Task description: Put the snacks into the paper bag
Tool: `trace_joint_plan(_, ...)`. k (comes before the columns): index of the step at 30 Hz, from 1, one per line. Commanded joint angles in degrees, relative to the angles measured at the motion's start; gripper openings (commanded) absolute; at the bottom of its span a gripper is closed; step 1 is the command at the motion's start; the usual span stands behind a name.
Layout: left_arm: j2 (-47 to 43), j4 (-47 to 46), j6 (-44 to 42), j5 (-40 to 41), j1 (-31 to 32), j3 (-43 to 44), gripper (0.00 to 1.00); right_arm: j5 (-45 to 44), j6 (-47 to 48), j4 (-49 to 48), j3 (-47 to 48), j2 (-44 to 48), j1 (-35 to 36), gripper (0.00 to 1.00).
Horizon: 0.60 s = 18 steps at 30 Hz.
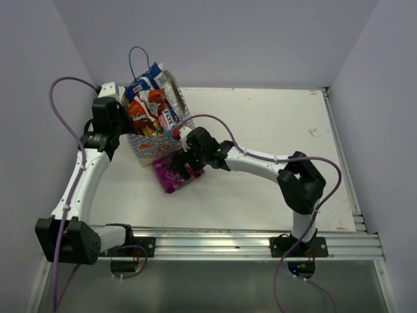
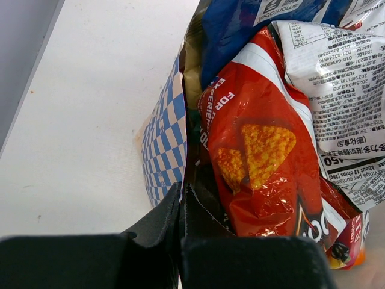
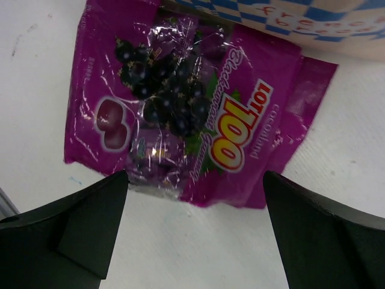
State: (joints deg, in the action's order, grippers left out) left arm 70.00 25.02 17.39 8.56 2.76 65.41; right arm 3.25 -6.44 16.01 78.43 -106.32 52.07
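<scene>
A tan paper bag (image 1: 150, 147) stands near the far left corner of the worktop (image 1: 273, 130). It is crammed, and a red chips packet (image 2: 264, 150) pokes above its rim. The left end effector (image 2: 180, 195) is pinched shut on that rim. The right end effector (image 3: 195, 177) hangs wide open over a purple packet (image 3: 180, 114) lying flat against the bag's near side. Its fingers could strike the bag wall or skid on the foil, and overfilling may spill packets. Free room lies toward the right edge.

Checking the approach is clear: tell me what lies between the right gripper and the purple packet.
Nothing. In the right wrist view the open right gripper hangs over the purple packet, with only bare white table showing between them.
</scene>
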Motion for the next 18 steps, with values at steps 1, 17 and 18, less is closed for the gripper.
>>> trace_joint_plan(1,0.1,1.1,-1.0,1.5,0.3,1.0,0.0,5.7,-4.4,-3.9,3.5,-7.4,0.0,0.99)
trace_joint_plan(17,-1.2,-0.4,-1.5,1.6,0.2,0.6,0.0,-16.0,-1.3,13.2,-2.1,4.3,-0.2,0.0)
trace_joint_plan(18,-1.2,-0.6,-1.5,1.5,0.2,0.6,0.0,-19.8,-1.0,14.0,-2.5,8.9,-0.2,0.0)
